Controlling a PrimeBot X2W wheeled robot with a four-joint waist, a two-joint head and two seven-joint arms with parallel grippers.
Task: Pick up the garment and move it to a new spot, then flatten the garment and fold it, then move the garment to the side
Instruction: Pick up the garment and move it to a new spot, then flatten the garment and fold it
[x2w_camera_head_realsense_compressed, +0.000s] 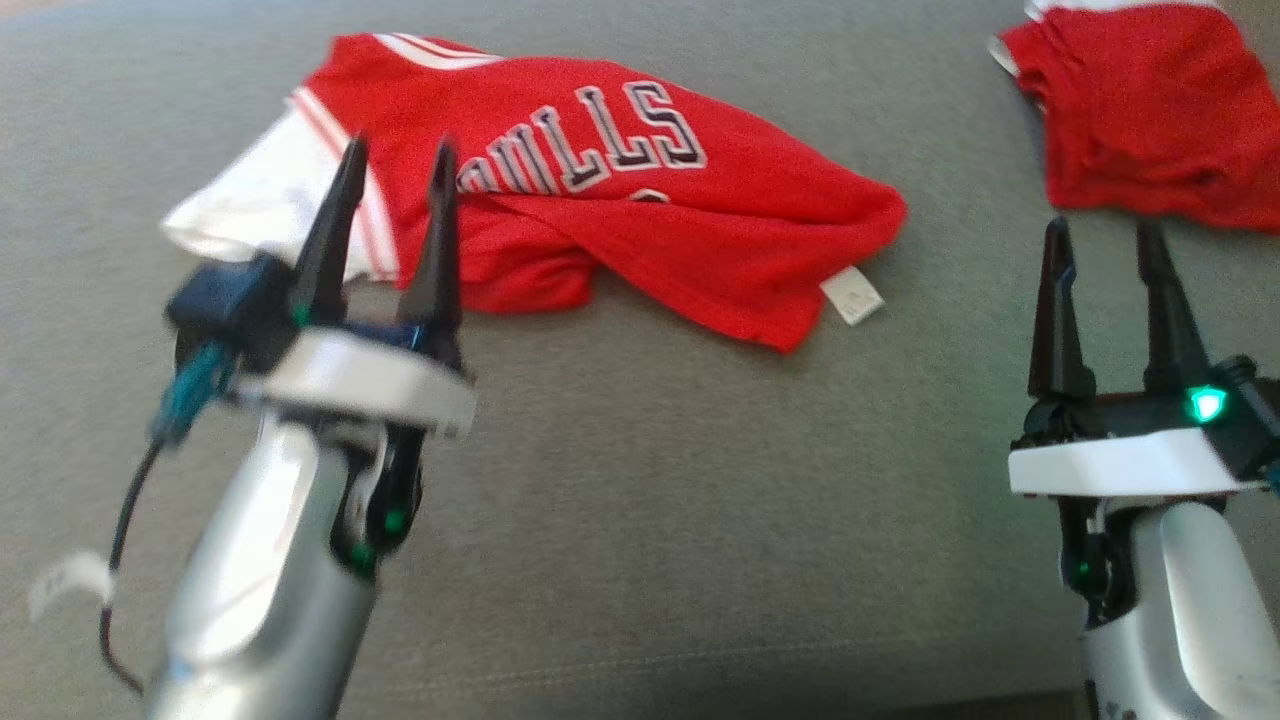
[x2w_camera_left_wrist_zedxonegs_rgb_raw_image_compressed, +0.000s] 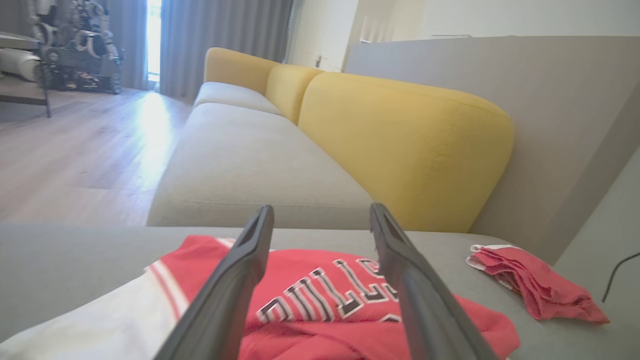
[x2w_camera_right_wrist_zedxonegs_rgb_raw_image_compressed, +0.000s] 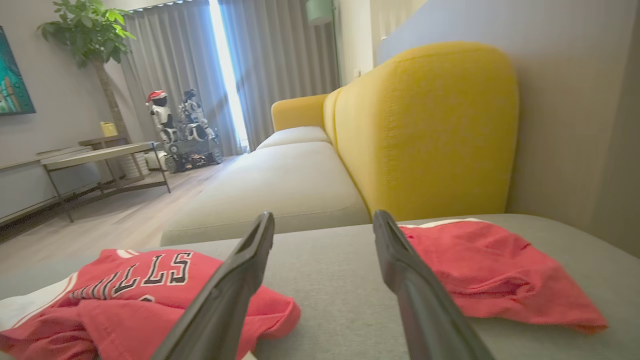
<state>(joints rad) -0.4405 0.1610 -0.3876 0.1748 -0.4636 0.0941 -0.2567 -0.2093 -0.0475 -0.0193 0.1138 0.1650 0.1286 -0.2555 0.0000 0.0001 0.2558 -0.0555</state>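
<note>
Red jersey (x2w_camera_head_realsense_compressed: 600, 190): lies crumpled and partly doubled over itself on the grey seat cushion (x2w_camera_head_realsense_compressed: 640, 520), lettering up. Its white sleeve (x2w_camera_head_realsense_compressed: 250, 210) spills toward the robot's left, and a small white tag (x2w_camera_head_realsense_compressed: 852, 296) sits at the near right corner.
Left jaws: wide apart and empty, poised where the white sleeve meets the red. Whether the tips touch cloth I cannot tell.
Right jaws: wide apart and empty, over bare cushion between the jersey and a second red garment (x2w_camera_head_realsense_compressed: 1150, 120), apart from both.
Step in hand: probably the flattening, since the jersey lies bunched.
Doing it well: pinch a single layer at the outer edges, sleeve on the left and tag corner on the right, then draw them apart low along the cushion. A grab in the bunched middle would likely catch two layers and lock the fold in.
Risk: the second garment is near, so the right-hand pull should stop short of it.
Surface: flat grey woven upholstery, with bare space on the robot's side for folding.
Room: a yellow backrest (x2w_camera_left_wrist_zedxonegs_rgb_raw_image_compressed: 400, 145) stands behind, with a wooden floor (x2w_camera_left_wrist_zedxonegs_rgb_raw_image_compressed: 75, 155), grey curtains (x2w_camera_right_wrist_zedxonegs_rgb_raw_image_compressed: 280, 70) letting in daylight, a potted plant (x2w_camera_right_wrist_zedxonegs_rgb_raw_image_compressed: 90, 30) and another robot (x2w_camera_right_wrist_zedxonegs_rgb_raw_image_compressed: 182, 130) parked beyond.
</note>
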